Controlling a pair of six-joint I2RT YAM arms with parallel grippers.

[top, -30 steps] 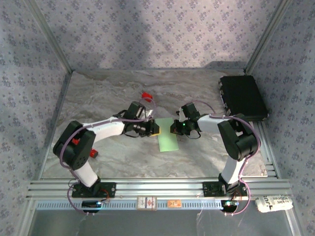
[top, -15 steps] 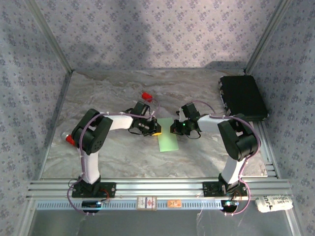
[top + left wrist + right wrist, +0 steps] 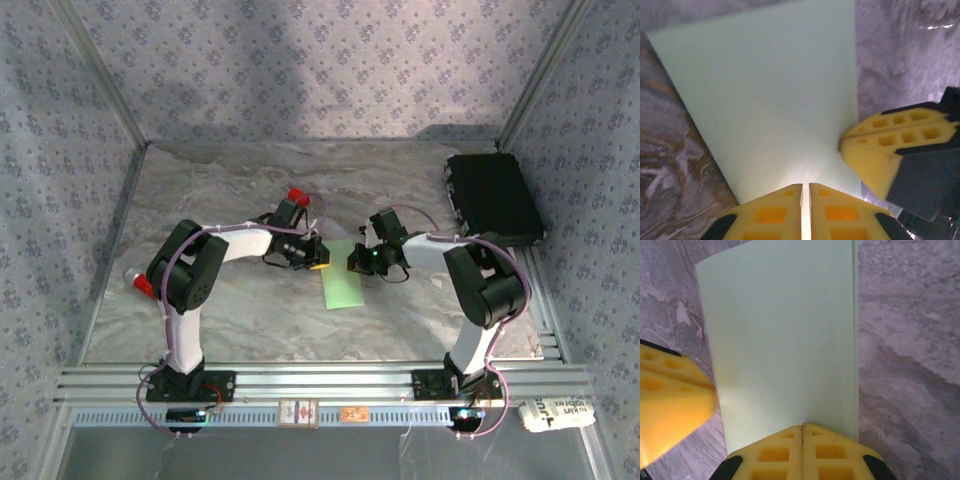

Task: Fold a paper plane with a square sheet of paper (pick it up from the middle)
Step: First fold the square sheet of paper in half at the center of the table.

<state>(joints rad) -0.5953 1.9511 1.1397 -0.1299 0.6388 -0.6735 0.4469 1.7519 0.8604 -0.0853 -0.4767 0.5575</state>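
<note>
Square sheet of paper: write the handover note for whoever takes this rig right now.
Left tool: shut, tip at the left edge of the square sheet of paper.
Right tool: shut, tip on the sheet's right side.
Sheet: flat on the table between the arms, a narrow rectangle, with a doubled long edge in the right wrist view.
Done: it looks folded in half once.
Left: the nose and wing folds, none made yet.

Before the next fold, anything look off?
Slightly: in the right wrist view a thin sliver of lower layer shows along the right edge of the paper, so the fold looks a little uneven.
</note>
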